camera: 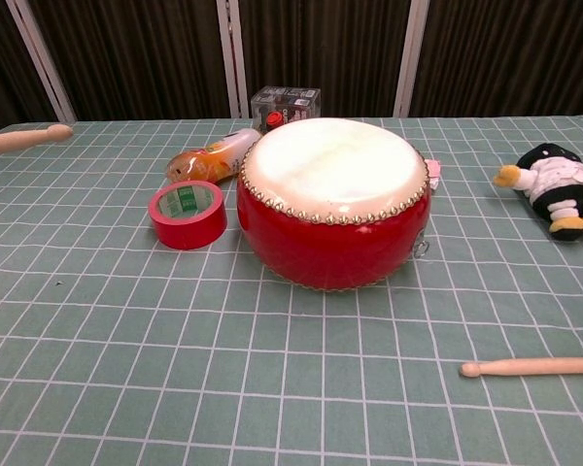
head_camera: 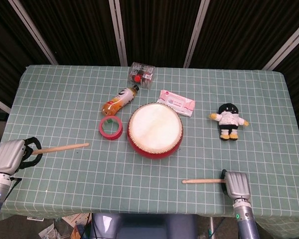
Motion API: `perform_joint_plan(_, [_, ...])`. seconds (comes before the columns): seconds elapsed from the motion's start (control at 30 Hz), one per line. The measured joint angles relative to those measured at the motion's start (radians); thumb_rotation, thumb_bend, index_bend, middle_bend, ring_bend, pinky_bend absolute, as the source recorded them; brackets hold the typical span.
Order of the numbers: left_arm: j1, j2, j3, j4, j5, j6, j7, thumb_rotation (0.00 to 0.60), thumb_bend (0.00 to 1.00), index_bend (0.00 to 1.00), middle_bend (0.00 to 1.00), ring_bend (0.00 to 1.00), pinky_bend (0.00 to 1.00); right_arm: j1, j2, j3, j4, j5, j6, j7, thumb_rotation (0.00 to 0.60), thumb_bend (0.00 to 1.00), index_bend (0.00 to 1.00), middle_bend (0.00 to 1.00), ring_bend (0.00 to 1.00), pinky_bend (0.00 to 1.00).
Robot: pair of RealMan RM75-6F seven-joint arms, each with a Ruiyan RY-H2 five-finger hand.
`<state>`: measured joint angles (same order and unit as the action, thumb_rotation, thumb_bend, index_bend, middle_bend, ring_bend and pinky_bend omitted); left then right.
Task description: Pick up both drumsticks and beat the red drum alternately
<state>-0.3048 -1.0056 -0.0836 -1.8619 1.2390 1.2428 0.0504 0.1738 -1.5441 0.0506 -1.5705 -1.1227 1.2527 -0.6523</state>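
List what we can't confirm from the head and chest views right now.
- Left hand grip on the left drumstick: head view, fingers hidden under the wrist housing; chest view cuts the stick at the left edge.
- Right hand grip on the right drumstick: same, and the chest view's right edge cuts the stick.
- Clear box contents: too small.
- Pink packet: chest view, mostly behind the red drum.

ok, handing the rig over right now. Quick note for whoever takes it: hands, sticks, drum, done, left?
Left hand grips the left drumstick by its butt, tip aimed at the red drum.
Right hand sits at the butt of the right drumstick; fingers hidden, grip unconfirmed.
Drum sits mid-table, tape roll beside it.
Done: left stick in hand.
Left: confirm the right grip, then beat the drum alternately.
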Motion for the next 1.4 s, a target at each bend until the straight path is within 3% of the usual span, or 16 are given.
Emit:
perform_joint_plan(0.3, [0.003, 0.005, -0.008, -0.005, 0.000, -0.002, -0.006, 0.600, 0.54, 0.76, 1.00, 1.00, 1.00, 0.008, 0.060, 0.003, -0.113, -0.037, 0.015, 0.031, 0.600, 0.56, 1.00, 1.00, 1.00, 1.00])
perform_joint_plan(0.67, [0.008, 0.013, -0.014, -0.014, 0.007, 0.002, -0.011, 0.600, 0.54, 0.76, 1.00, 1.00, 1.00, 0.007, 0.288, 0.043, -0.428, -0.031, 0.040, 0.128, 0.600, 0.65, 1.00, 1.00, 1.00, 1.00])
perform_joint_plan(0.97, [0.003, 0.015, -0.030, -0.015, -0.002, 0.003, -0.012, 0.600, 0.55, 0.77, 1.00, 1.00, 1.00, 0.024, 0.490, 0.180, -0.568, 0.163, 0.024, 0.316, 0.600, 0.67, 1.00, 1.00, 1.00, 1.00])
perform_joint_plan(1.2, [-0.024, 0.023, -0.073, -0.012, -0.031, -0.009, -0.015, 0.600, 0.55, 0.77, 1.00, 1.00, 1.00, 0.110, 0.531, 0.265, -0.607, 0.304, 0.035, 0.255, 0.600, 0.67, 1.00, 1.00, 1.00, 1.00])
perform_joint_plan(1.4, [-0.074, 0.051, -0.125, -0.026, -0.108, -0.057, -0.002, 0.600, 0.55, 0.77, 1.00, 1.00, 1.00, 0.229, 0.516, 0.325, -0.627, 0.440, 0.075, 0.121, 0.600, 0.67, 1.00, 1.00, 1.00, 1.00])
